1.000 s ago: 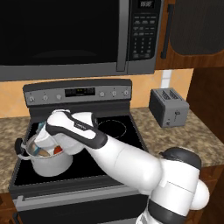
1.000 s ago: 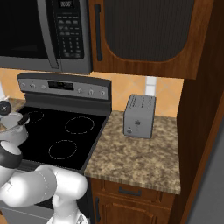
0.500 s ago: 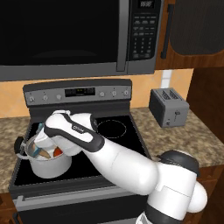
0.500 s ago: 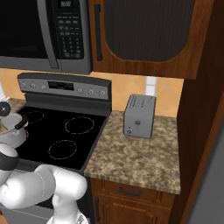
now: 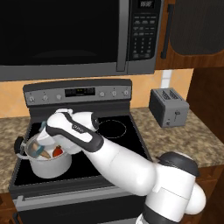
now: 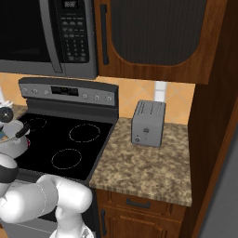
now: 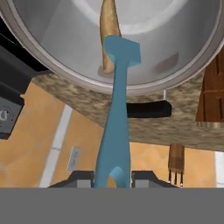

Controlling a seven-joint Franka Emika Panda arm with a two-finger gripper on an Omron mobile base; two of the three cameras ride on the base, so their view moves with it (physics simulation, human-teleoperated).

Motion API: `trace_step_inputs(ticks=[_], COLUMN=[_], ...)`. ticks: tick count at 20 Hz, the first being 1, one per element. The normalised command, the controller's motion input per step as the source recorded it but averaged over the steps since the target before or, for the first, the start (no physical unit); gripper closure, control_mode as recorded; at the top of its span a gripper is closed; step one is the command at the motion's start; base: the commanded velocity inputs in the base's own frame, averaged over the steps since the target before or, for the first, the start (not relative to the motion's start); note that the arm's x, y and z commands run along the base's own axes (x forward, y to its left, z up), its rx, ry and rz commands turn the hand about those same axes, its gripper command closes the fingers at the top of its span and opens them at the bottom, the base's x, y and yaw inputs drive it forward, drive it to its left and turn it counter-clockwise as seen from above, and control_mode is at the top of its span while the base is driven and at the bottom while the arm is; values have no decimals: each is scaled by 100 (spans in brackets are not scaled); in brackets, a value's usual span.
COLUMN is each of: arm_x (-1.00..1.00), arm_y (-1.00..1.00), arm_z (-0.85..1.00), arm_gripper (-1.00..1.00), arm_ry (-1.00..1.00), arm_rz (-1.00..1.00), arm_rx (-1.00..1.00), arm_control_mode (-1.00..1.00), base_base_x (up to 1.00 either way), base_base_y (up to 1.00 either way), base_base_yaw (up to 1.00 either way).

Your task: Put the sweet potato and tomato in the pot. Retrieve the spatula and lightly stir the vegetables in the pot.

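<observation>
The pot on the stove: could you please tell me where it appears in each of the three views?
Left base view: the pot sits lower left on the stove's front left burner, under the arm.
Right base view: it is cut off by the left edge, at mid height.
Hand view: its steel interior spans the top, with the spatula reaching in.
Shared landmark: the pot's black handle.
</observation>
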Motion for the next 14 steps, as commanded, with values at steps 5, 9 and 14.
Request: trace_step_inputs(ticks=[5, 9, 14], arm_x=[0, 8, 20], arm_y=[-15, -24, -2], arm_z=[0, 0, -8], arm_gripper=[100, 100, 100], arm_ry=[-1, -4, 2], arm_rz=[-5, -7, -11], arm_rx=[-7, -4, -9], arm_control_mode=[-100, -100, -100], base_base_x=[0, 0, 0], base_base_y=[0, 0, 0], base_base_yaw=[0, 0, 0])
